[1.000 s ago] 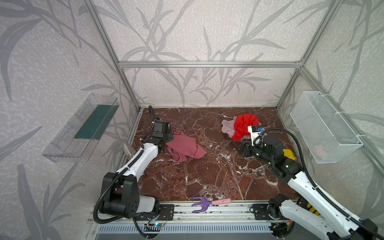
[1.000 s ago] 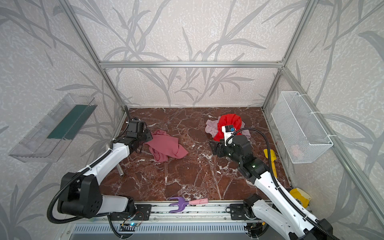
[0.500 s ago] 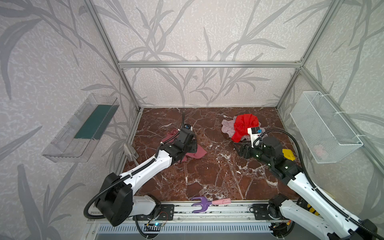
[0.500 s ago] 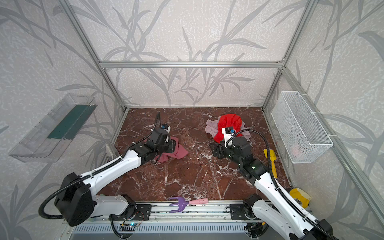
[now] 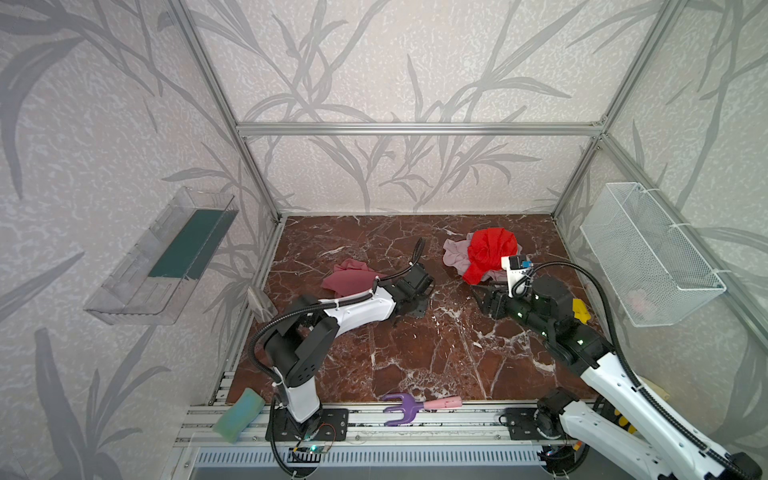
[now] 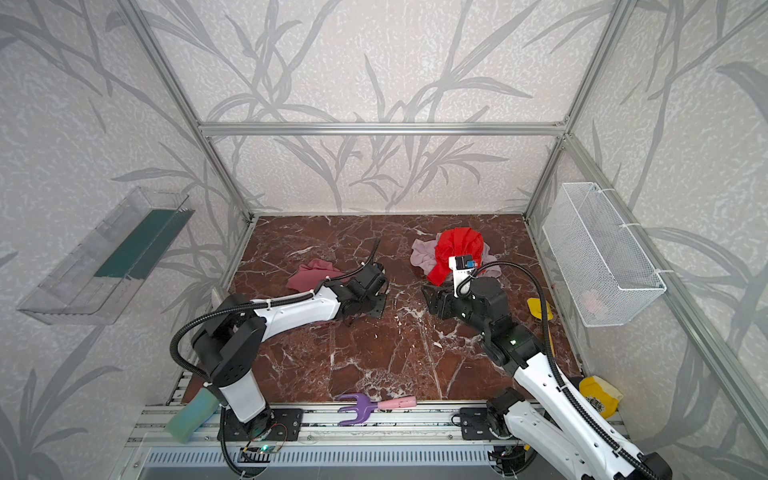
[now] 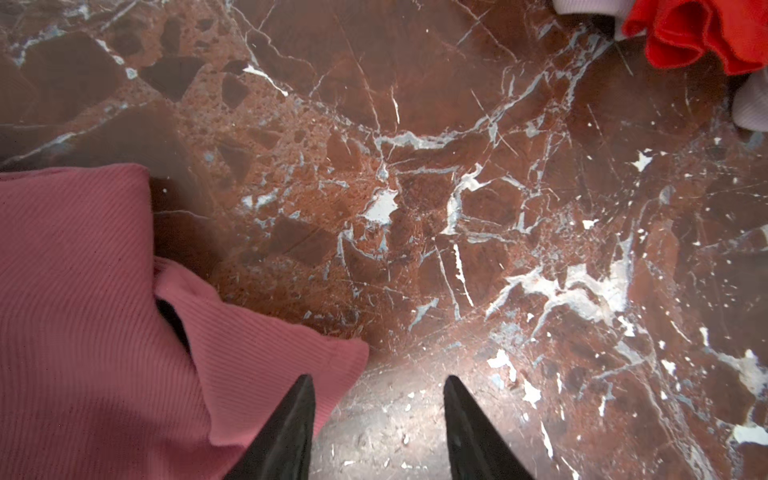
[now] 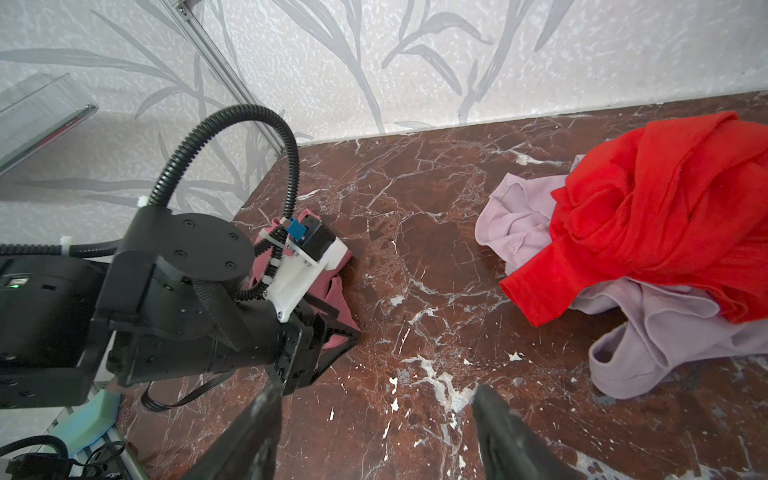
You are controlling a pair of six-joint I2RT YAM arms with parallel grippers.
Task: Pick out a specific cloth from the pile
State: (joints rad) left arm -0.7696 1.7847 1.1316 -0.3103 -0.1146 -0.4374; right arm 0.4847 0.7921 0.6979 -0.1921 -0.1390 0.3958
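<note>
Marble table point(image 5: 415, 353) is shared by the pile point(image 5: 490, 253), back right, and the cloth point(image 5: 347, 278), well apart to its left. Judged light and limp, the cloth is best pinched at its loose corner; dusty-rose ribbing is seen. Left gripper point(image 7: 377, 386) and right gripper point(image 8: 376, 390) are held parted, empty.

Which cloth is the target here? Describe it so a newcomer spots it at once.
On the brown marble tabletop, look left of centre, by the left gripper. The dusty rose cloth lies there alone, crumpled and ribbed, unlike the bright red cloth and pale lilac cloth heaped back right.
</note>
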